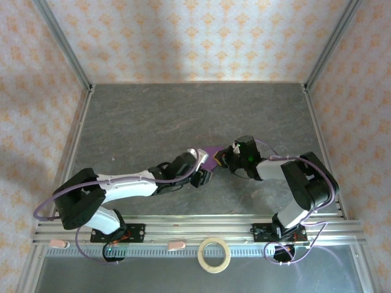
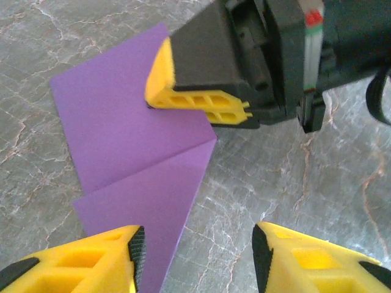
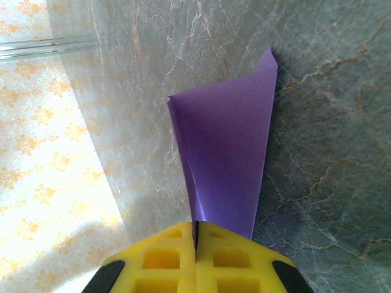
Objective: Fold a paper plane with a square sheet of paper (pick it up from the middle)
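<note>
Right gripper tight on the folded purple sheet, left gripper spread close by.

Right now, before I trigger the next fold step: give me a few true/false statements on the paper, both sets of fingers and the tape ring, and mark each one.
1. The right fingers are shut on the purple paper. True.
2. The left fingers are clamped on the paper. False: they stand apart and grip nothing, one over the paper's near part, the other over bare table.
3. The paper lies as a flat, unfolded square. False: a diagonal fold line runs across it, and one part overlaps another.
4. The tape ring lies at the near edge, between the two arm bases, apart from the paper. True.
</note>
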